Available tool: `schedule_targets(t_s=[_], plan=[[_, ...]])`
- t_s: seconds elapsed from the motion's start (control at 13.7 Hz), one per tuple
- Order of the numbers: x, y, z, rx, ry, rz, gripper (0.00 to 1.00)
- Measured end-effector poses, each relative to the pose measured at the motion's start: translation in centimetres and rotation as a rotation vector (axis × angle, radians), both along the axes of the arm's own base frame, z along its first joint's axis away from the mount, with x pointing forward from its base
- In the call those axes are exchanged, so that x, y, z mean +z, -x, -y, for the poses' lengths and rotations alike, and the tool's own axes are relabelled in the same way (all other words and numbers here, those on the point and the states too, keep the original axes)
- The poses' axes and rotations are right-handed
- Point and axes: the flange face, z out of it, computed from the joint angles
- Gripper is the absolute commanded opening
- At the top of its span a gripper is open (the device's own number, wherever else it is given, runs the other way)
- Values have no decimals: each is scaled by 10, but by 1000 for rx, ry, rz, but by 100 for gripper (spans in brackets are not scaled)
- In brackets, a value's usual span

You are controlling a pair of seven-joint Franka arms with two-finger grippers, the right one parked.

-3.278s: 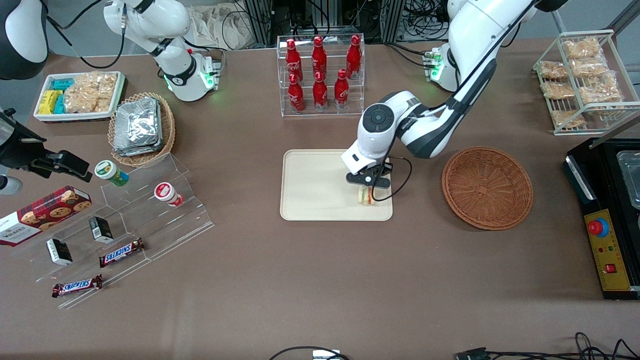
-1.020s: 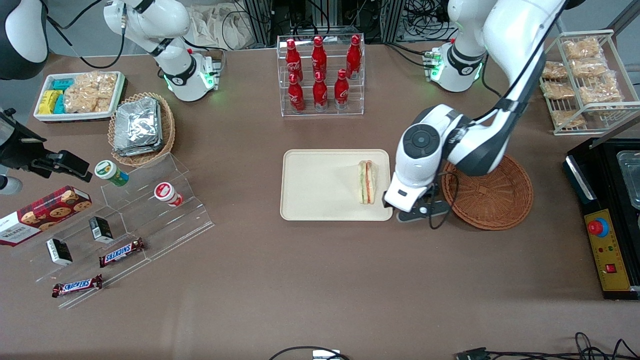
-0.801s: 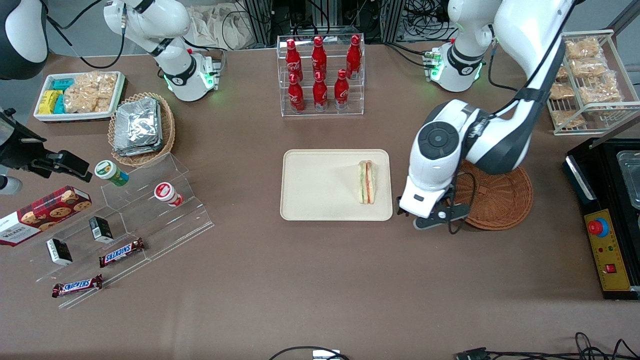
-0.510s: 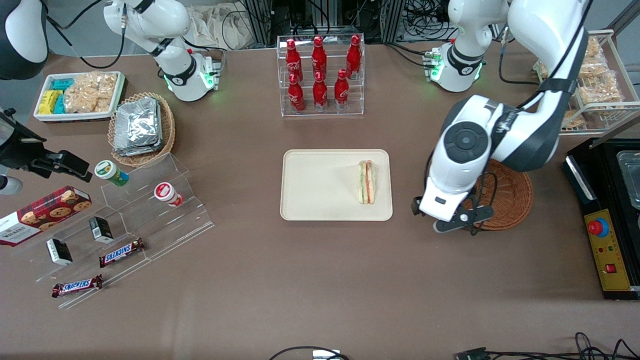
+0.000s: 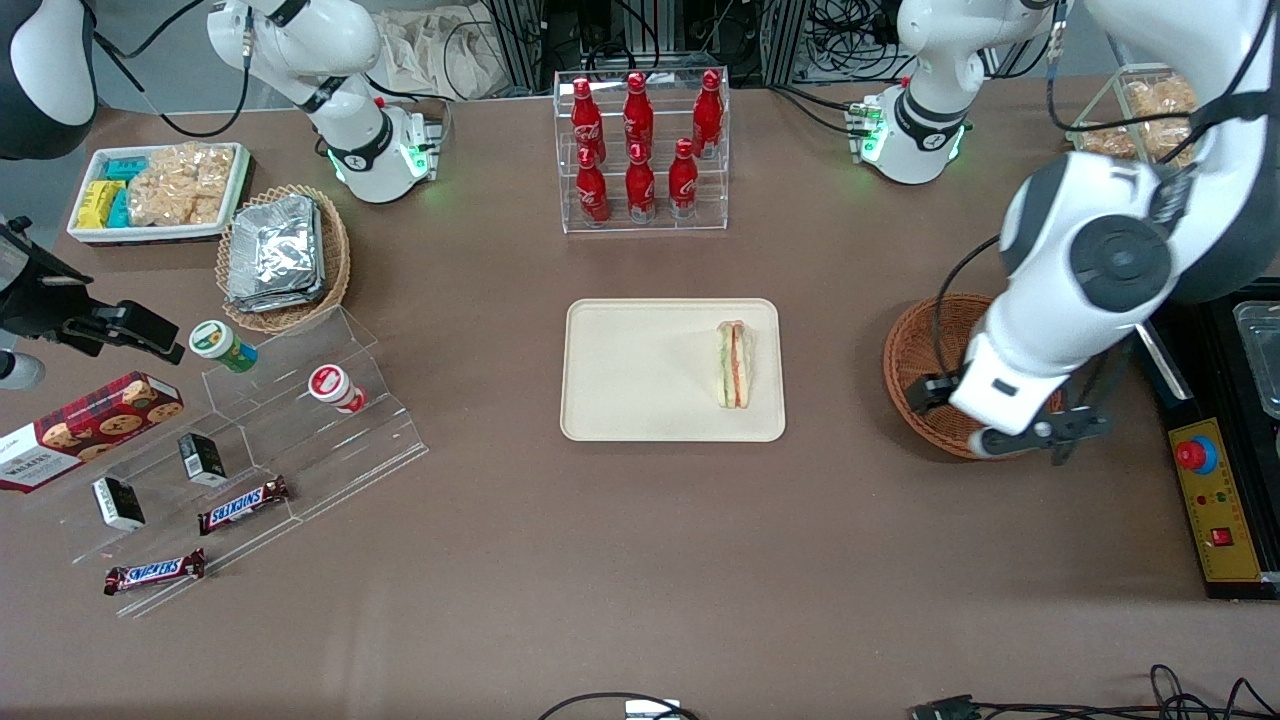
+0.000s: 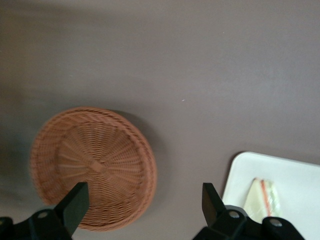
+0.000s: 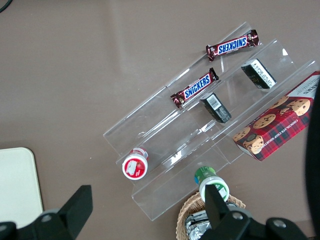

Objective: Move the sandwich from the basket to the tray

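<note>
The sandwich (image 5: 735,365) lies on the tray (image 5: 640,370) near its 3 o'clock rim, looks light and squishy with slick wrap, so I'd pinch the bread faces gently; the hand (image 5: 1040,437) hangs empty, fingers spread, over the basket (image 5: 915,350).

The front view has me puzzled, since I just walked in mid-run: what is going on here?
A white Franka arm has its gripper open and empty, above the edge of the round reddish-brown wicker basket nearest the camera; what shows of the basket is empty. The wrapped triangular white-bread sandwich lies flat on the cream rectangular plastic tray, near the tray's basket-side edge, with nothing touching it. So the sandwich is already on the tray.
</note>
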Motion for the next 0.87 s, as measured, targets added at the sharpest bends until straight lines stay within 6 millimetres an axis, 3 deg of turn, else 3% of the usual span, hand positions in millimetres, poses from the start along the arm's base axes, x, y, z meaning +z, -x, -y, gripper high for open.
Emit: schedule_targets(t_s=[0.29,0.51,0.66,0.87], plan=[[55,22,-53,-71,22,-15,100],[85,39,-88,-100,50,-19,100],[104,52,-97,-131,46,-19,100],[128,68,-94,-168,48,3,100]])
